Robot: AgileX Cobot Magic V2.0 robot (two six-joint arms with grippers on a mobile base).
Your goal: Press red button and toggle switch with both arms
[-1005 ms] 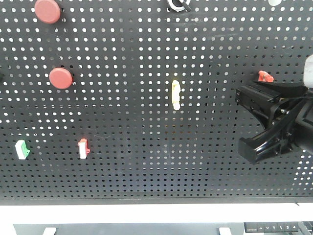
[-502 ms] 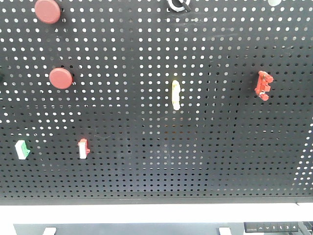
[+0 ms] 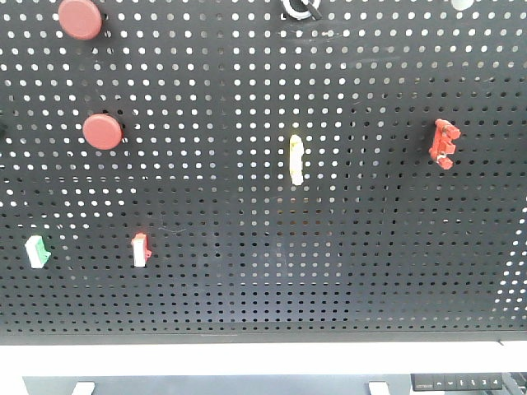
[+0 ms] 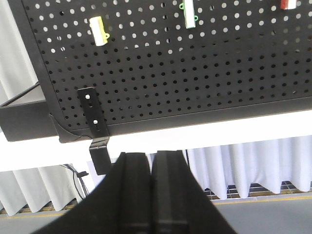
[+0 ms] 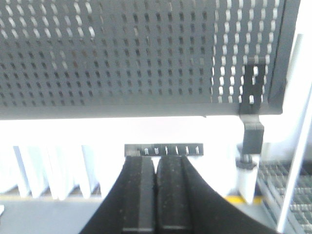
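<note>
On the black pegboard (image 3: pixel 247 271) two round red buttons show at the upper left, one (image 3: pixel 80 18) above the other (image 3: pixel 102 132). Small toggle switches stick out of the board: a red one (image 3: pixel 444 143) at the right, a pale yellow one (image 3: pixel 296 159) in the middle, a red-and-white one (image 3: pixel 140 249) and a green-and-white one (image 3: pixel 37 251) low on the left. Neither gripper appears in the front view. My left gripper (image 4: pixel 152 157) is shut and empty below the board's lower edge. My right gripper (image 5: pixel 156 161) is shut and empty too, also below the board.
In the left wrist view the board's lower left corner has a black mounting bracket (image 4: pixel 95 126); a yellow switch (image 4: pixel 99 30) and a green one (image 4: pixel 189 13) sit above. A black power strip (image 5: pixel 163 149) and a corner bracket (image 5: pixel 253 112) show in the right wrist view. White curtains hang behind.
One second ago my right gripper stood at the right of the front view, over the red switch. It has drawn back out of that view, and the red switch now shows in full.
</note>
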